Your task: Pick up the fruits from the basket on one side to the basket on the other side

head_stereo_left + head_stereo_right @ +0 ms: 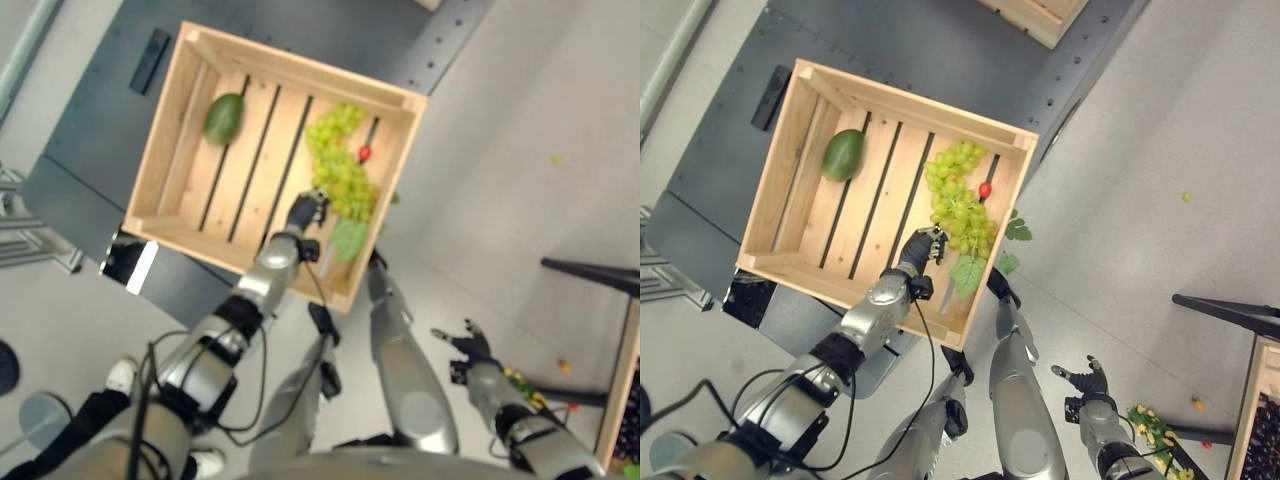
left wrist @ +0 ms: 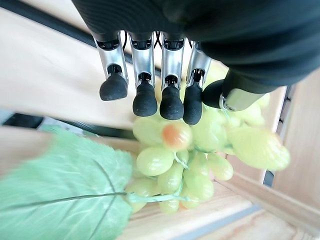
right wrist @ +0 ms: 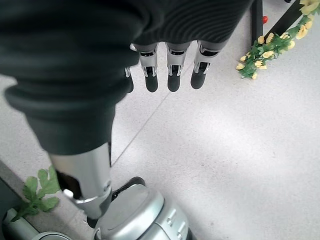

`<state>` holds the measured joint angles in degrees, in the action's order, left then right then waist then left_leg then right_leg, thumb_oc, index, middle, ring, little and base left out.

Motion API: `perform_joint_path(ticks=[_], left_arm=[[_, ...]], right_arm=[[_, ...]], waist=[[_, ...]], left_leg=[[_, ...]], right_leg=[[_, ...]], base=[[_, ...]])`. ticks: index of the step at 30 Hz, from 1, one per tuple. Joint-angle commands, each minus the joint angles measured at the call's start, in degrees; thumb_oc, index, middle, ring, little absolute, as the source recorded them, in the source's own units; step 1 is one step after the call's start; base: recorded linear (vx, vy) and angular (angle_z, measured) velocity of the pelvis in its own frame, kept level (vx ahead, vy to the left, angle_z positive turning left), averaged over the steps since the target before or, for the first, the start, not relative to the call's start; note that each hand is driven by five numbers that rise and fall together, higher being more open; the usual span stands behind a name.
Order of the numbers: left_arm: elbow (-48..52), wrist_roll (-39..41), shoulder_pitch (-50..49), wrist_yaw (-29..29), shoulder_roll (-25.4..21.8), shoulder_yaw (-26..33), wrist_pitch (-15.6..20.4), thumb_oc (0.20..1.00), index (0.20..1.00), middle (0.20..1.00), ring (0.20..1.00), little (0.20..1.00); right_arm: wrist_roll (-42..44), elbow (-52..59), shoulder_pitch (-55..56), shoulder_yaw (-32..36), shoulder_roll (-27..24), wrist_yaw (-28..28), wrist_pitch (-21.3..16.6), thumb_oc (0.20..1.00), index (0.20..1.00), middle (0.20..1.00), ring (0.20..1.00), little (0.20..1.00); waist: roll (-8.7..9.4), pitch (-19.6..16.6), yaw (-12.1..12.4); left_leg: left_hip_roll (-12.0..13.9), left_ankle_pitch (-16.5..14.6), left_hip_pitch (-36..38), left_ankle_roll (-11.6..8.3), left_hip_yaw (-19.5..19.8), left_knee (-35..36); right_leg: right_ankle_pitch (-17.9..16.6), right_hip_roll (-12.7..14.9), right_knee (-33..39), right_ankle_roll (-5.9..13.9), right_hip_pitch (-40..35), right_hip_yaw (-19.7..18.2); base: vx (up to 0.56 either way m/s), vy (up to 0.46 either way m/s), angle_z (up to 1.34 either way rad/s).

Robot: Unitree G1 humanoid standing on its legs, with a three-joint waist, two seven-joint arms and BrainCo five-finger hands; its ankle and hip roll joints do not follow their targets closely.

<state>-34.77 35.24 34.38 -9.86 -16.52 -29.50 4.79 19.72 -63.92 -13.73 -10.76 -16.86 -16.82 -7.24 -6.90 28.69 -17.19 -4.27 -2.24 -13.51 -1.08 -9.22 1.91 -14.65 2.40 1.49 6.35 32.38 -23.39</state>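
While your left hand (image 1: pixel 924 246) is reaching into the wooden crate (image 1: pixel 775 180), its fingers (image 2: pixel 145 97) are closed beside the near end of the bunch of green grapes (image 1: pixel 958 200), with the thumb close against the fruit and nothing pinched. The grapes are lying on the crate's slatted floor toward its right side, and a large green leaf (image 1: pixel 966 273) is resting at their near end. A small red fruit (image 1: pixel 985 189) is sitting against the bunch by the right wall. A green mango (image 1: pixel 842 154) is lying apart near the far left corner.

You are seeing no readable writing or labels anywhere.

The crate is sitting on a dark grey platform (image 1: pixel 940 55), and a black strip (image 1: pixel 771 83) is lying on that platform just beyond the crate's left corner. A second wooden crate (image 1: pixel 1035 15) is showing at the far edge. The floor (image 1: pixel 1160 130) around is pale grey.

Your right hand (image 1: pixel 1086 381) is hanging low at your right side over the floor, fingers (image 3: pixel 174 75) relaxed and spread, holding nothing. A sprig of yellow flowers (image 3: pixel 272 45) is lying on the floor near it, beside a black frame leg (image 1: pixel 1225 312). Two green leaves (image 1: pixel 1012 245) of the grape bunch are hanging over the crate's right wall.
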Motion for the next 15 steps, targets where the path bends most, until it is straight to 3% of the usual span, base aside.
perform_joint_path(ticks=[1,11,12,13,15], left_arm=[[4.92,1.90,-3.07,1.06,-2.88,2.64,2.83,0.200,0.200,0.200,0.200,0.200],[9.37,0.63,-9.80,2.09,-6.78,5.21,2.60,0.200,0.200,0.200,0.200,0.200],[9.04,-0.04,-9.56,1.98,-6.85,5.14,2.45,0.918,0.918,0.918,0.918,0.918],[8.72,-1.05,-9.25,1.99,-6.90,5.14,2.28,1.000,1.000,1.000,1.000,1.000],[7.63,-2.13,-7.94,1.10,-6.08,5.07,2.24,1.000,1.000,1.000,1.000,1.000]], right_arm=[[1.24,0.26,6.03,1.12,-1.44,-0.44,-0.95,1.000,1.000,1.000,1.000,1.000],[0.67,-0.25,6.75,2.62,-1.86,0.19,-0.95,1.000,1.000,1.000,1.000,1.000],[0.63,-0.29,6.72,2.58,-1.80,0.29,-0.93,1.000,1.000,1.000,1.000,1.000],[0.46,-0.38,6.61,2.47,-1.82,0.32,-0.90,1.000,1.000,1.000,1.000,1.000],[0.41,-0.56,6.50,2.36,-1.86,0.29,-0.92,1.000,1.000,1.000,1.000,1.000]], waist=[[0.51,-0.56,0.24],[0.59,-0.82,1.14],[0.64,-0.85,1.12],[0.87,-0.98,1.02],[0.86,-0.92,1.05]], left_leg=[[0.55,-2.45,-6.88,-2.48,2.24,-9.78],[0.48,-2.67,-7.40,-2.36,2.68,-10.19],[0.50,-2.71,-7.42,-2.34,2.69,-10.23],[0.36,-2.35,-7.71,-2.41,2.65,-10.19],[0.54,-2.73,-7.69,-2.33,2.64,-10.43]], right_leg=[[5.10,-2.07,1.77,0.54,-4.55,1.45],[5.26,-2.02,1.71,0.47,-4.29,1.84],[5.24,-1.98,1.70,0.46,-4.30,1.85],[5.02,-1.87,1.72,0.45,-4.01,1.80],[5.25,-1.98,1.64,0.48,-4.18,1.92]], base=[[-0.01,-0.006,0.07],[0.00,-0.001,0.00],[0.00,0.000,0.00],[0.00,0.000,0.00],[0.00,0.000,0.00]])
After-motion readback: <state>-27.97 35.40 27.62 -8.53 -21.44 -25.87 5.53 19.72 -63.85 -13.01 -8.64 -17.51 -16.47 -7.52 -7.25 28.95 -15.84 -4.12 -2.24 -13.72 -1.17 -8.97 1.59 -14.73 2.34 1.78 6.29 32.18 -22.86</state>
